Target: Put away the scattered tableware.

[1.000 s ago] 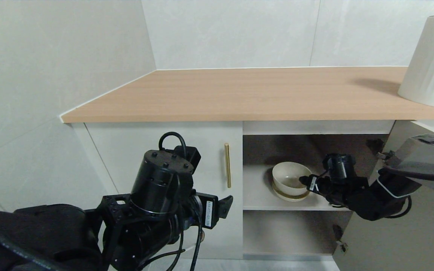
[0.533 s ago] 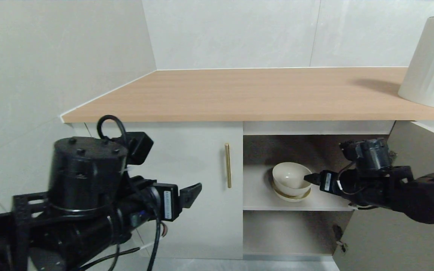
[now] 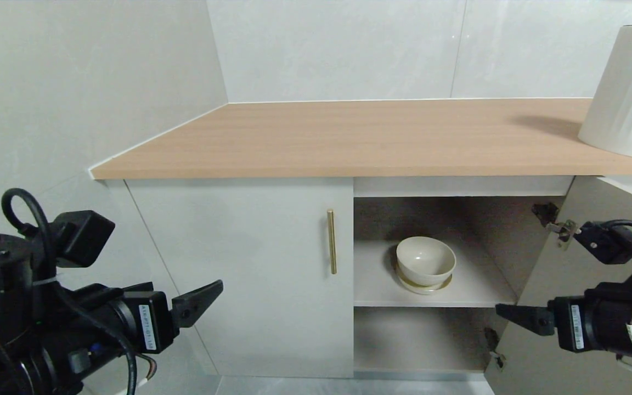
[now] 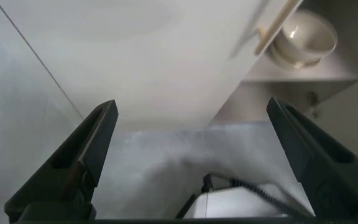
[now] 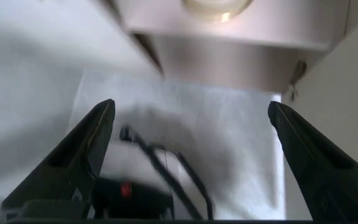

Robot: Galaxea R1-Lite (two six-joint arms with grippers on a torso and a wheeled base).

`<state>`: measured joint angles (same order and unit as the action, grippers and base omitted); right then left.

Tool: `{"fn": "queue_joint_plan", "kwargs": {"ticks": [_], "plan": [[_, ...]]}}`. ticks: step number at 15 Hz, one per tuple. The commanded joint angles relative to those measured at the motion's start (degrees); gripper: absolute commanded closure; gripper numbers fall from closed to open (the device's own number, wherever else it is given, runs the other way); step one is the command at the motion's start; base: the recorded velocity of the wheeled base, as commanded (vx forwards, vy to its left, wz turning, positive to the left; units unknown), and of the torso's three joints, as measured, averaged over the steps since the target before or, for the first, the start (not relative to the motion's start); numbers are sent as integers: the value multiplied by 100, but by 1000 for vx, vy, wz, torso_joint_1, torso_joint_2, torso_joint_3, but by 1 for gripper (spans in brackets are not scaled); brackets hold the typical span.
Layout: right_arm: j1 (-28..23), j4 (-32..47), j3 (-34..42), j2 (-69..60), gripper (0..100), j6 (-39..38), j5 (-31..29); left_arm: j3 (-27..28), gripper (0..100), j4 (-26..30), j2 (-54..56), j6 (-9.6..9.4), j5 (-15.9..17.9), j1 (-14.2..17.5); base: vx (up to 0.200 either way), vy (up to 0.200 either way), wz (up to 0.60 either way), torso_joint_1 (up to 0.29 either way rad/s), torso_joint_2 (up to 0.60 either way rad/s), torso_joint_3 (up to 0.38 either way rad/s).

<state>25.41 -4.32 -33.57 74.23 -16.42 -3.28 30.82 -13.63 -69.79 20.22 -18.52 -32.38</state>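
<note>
We count one bowl [image 3: 424, 259], one plate [image 3: 423, 287], one lampshade [image 3: 626, 93], one handle [image 3: 331, 241], and two claws: left claw [image 4: 191, 109], right claw [image 5: 191, 107].

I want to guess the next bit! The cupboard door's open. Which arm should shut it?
Probably the right. The right gripper hangs open right by the open door, with the bowl already on the shelf. The left gripper is far over, before the closed door.
</note>
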Motion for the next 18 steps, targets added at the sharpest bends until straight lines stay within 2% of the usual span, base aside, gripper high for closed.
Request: {"fn": "queue_joint_plan", "kwargs": {"ticks": [1,17,18], "plan": [[158,89,53,-523,0,25,-32,109,0,-8,-114,-1,-12,30,-200,0,0,2,-2,2],[325,98,123,-488,0,25,-76,47,0,1,-87,-27,-12,-5,-200,0,0,1,3,2],[325,98,123,-479,0,25,-68,47,0,1,-96,-19,-12,-5,0,0,0,0,0,0]]}}
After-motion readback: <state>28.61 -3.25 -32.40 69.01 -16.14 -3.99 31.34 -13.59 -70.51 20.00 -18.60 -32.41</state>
